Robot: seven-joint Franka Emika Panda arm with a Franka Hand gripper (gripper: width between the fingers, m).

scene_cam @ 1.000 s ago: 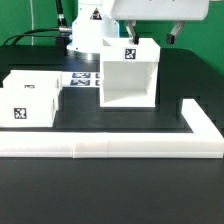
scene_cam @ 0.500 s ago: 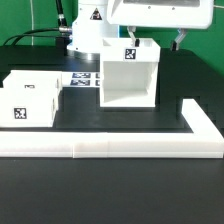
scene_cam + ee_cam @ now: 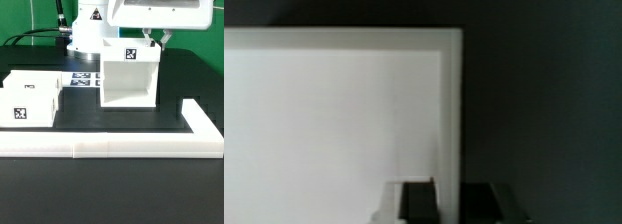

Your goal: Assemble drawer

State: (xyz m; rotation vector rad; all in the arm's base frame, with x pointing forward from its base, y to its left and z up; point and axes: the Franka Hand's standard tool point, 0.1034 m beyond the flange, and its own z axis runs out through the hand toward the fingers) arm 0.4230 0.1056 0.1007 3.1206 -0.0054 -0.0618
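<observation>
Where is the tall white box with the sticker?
The housing stands mid-table, toward the exterior view's right of the trays, behind the border wall.

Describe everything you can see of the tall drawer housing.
The housing is a white, plastic-looking box standing upright on the black table, its open, empty front toward the exterior camera. A black-and-white tag sits at its top front edge. The gripper is above its wall on the exterior view's right, fingers either side; contact is unclear.

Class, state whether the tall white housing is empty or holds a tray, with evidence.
Empty: the housing shows a bare white interior through its open front; the trays sit outside it.
</observation>
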